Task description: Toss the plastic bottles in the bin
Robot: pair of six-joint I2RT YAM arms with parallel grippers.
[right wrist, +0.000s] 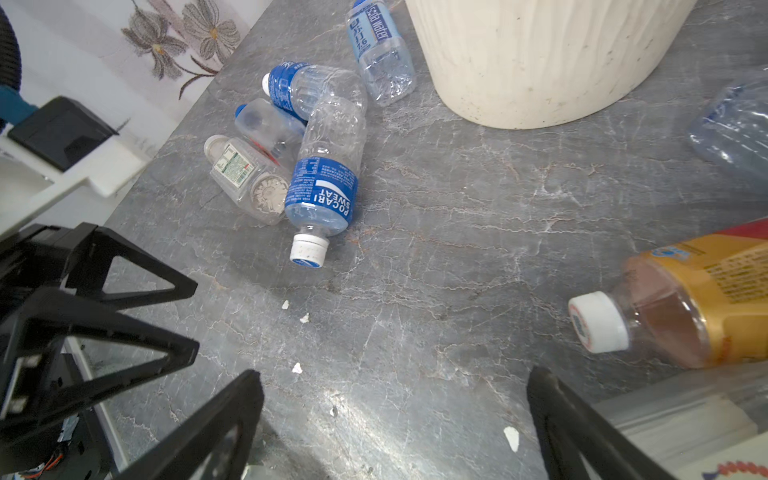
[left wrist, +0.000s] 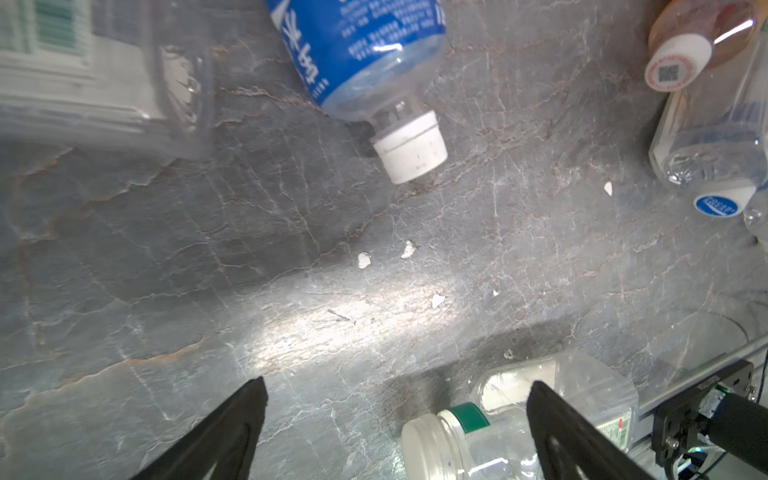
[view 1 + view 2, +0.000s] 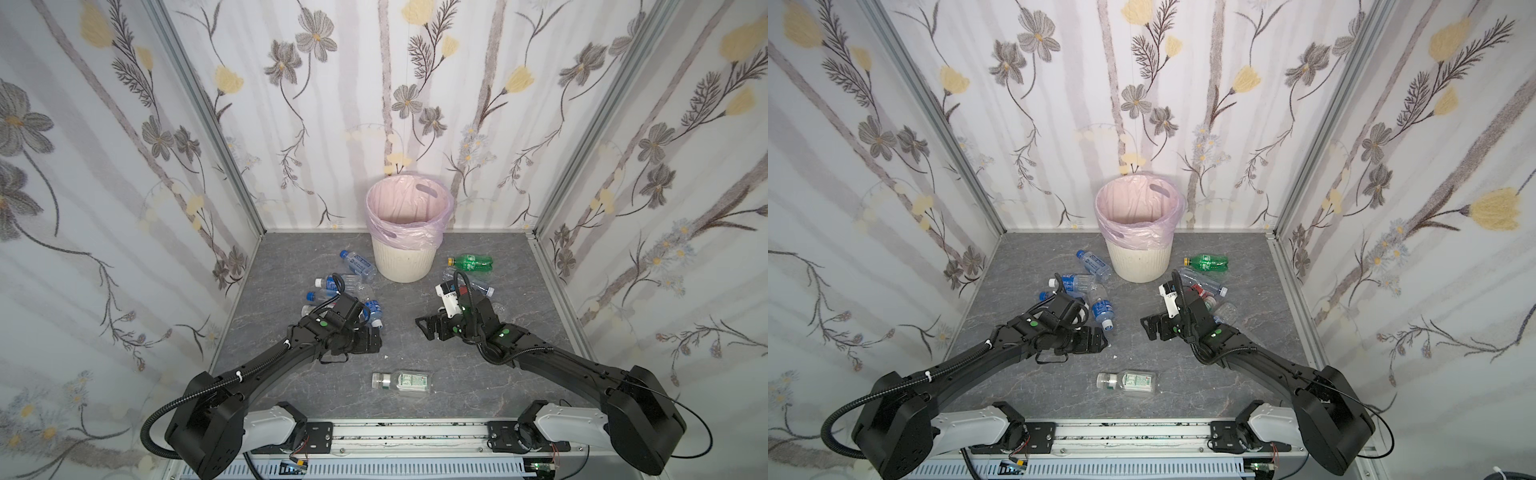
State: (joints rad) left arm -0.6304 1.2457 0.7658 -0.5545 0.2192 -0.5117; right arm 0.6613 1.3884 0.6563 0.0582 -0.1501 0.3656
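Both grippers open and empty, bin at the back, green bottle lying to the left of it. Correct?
No. The green bottle lies to the right of the bin, as both top views show. The rest holds: the left gripper and right gripper are open and empty, and the bin stands at the back.

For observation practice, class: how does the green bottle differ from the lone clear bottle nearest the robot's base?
The green bottle is tinted, yellow-capped; the clear bottle colourless, pale-lidded. The green bottle lies near the bin; the clear bottle alone. Both lie on their sides.
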